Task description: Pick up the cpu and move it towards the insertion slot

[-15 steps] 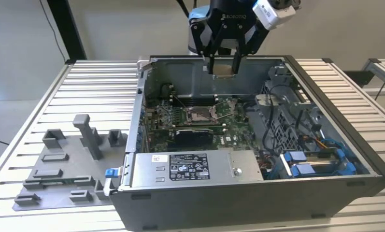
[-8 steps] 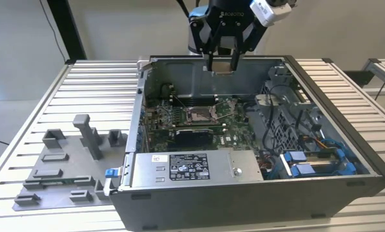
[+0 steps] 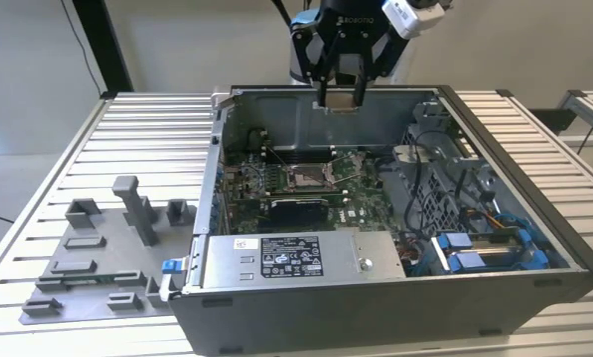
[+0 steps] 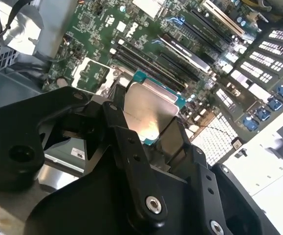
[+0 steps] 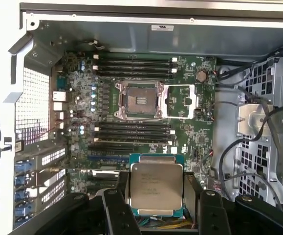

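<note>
Gripping the cpu (image 5: 156, 184) by two opposite edges, the pincer (image 3: 342, 99) hangs above the inside of the open computer case (image 3: 574, 253), clear of the motherboard (image 5: 190, 132). The chip shows a silvery, square metal lid on a green-edged substrate in both wrist views. The insertion slot (image 5: 138, 100), metal-framed with a brownish centre, lies uncovered well apart from the chip.

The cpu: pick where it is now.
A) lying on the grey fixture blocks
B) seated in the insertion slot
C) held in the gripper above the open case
C: the gripper clamps the cpu, while the insertion slot sits bare on the motherboard.
</note>
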`<state>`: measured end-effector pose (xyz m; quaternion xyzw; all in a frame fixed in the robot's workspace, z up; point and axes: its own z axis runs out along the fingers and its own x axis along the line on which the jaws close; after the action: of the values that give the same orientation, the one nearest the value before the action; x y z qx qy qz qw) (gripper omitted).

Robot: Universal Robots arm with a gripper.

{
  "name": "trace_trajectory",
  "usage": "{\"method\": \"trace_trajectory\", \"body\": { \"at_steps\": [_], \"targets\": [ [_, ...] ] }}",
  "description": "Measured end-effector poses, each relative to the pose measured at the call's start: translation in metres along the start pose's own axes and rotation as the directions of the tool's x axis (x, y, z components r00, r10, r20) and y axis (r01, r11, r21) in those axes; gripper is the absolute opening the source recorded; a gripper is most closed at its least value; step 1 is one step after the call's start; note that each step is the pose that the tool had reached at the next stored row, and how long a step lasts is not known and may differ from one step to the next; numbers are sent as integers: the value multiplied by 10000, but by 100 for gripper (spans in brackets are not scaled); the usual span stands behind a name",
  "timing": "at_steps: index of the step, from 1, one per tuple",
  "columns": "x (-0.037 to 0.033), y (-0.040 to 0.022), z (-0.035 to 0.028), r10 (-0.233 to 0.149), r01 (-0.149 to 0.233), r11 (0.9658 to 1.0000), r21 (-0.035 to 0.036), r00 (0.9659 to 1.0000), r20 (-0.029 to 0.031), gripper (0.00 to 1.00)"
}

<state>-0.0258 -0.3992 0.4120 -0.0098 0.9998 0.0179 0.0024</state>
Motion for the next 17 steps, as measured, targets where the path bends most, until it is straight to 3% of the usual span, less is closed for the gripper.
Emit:
{"method": "trace_trajectory", "body": {
  "at_steps": [3,12,17],
  "targets": [
    [4,55,18,0,0,10000,2,10000,0,0],
    [44,341,77,0,0,10000,32,10000,0,0],
    [106,433,92,0,0,10000,32,10000,-1,0]
  ]
}}
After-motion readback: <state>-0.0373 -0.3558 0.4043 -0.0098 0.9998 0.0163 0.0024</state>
